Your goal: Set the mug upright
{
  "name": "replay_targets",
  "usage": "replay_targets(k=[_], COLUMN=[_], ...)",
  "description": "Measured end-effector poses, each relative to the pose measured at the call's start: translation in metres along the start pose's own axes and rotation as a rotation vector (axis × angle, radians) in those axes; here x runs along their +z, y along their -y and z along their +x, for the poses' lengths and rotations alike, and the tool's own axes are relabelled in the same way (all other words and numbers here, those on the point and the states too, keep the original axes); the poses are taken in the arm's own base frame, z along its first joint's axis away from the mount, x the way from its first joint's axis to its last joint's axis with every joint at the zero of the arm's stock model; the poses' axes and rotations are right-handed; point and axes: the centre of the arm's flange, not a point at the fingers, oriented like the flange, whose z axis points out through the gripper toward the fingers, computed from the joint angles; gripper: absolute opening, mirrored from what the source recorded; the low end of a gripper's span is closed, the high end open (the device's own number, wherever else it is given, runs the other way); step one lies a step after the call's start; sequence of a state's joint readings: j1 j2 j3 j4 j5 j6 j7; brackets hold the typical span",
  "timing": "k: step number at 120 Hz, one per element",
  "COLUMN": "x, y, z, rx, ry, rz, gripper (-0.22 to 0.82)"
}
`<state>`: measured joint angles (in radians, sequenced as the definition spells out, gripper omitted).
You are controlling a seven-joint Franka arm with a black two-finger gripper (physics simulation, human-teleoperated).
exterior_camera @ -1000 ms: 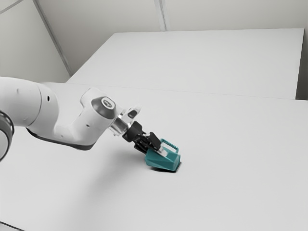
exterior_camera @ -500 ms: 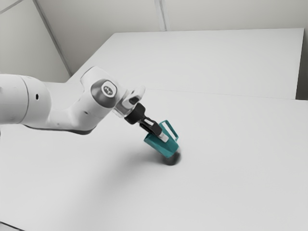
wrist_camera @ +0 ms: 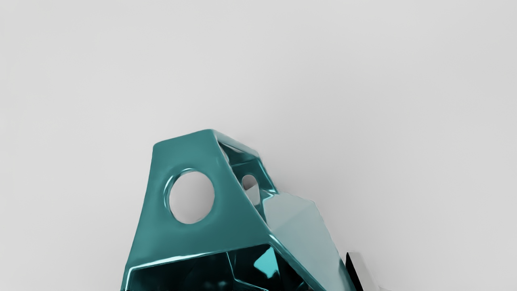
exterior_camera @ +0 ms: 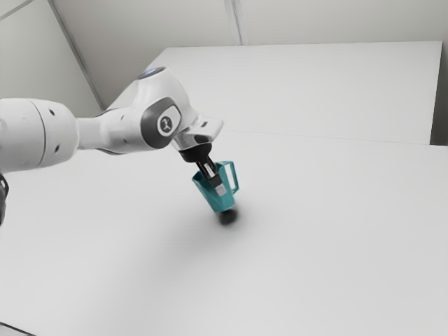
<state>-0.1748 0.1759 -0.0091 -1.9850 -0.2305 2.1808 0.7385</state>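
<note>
From my station, in the exterior view, I am seeing the white robot arm [exterior_camera: 105, 133] coming in from the exterior view's left and bending down at the wrist, with the black two-finger gripper [exterior_camera: 218, 185] pointing steeply downward. I am holding the faceted teal mug [exterior_camera: 220, 202] in it: the fingers are clamping on the mug's body, and a light pad [exterior_camera: 220, 190] is pressing on the wall that is facing this camera. The mug is hanging just above the white tabletop [exterior_camera: 322, 238], and a small dark shadow [exterior_camera: 227, 216] is lying right below its base. It is leaning rather than standing straight, its mouth tipping up toward the exterior view's left and its base pointing down toward the exterior view's right. The handle [exterior_camera: 236, 178] is jutting out toward the exterior view's right. Behind all this, a pale wall [exterior_camera: 336, 21] is rising past the far surface. In the wrist view, I am looking down on the mug from close by, with its open mouth facing my camera and its dark, glossy inside reflecting a bright teal patch. A broad teal face with a round hole is stretching away beyond the rim, and a smaller opening is showing beside it. One finger [wrist_camera: 364, 273] is sitting alongside the mug's pale, shiny outer wall, and the plain tabletop is spreading out behind everything.
</note>
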Motion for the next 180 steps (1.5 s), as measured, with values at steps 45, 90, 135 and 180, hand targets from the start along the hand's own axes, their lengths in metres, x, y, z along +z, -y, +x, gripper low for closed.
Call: replay_targets(k=[45,90,135,180], x=[0.032,0.050,0.066,0.047], y=[-0.007,-0.009,-0.003,-0.005], z=[0.037,0.053,0.056,0.060], rx=[0.183,0.212,0.095,0.073], ry=[0.162,0.055,-0.066,-0.105], rz=[0.232,0.379,0.366,0.375], gripper=[-0.17,-0.17,-0.17,0.40])
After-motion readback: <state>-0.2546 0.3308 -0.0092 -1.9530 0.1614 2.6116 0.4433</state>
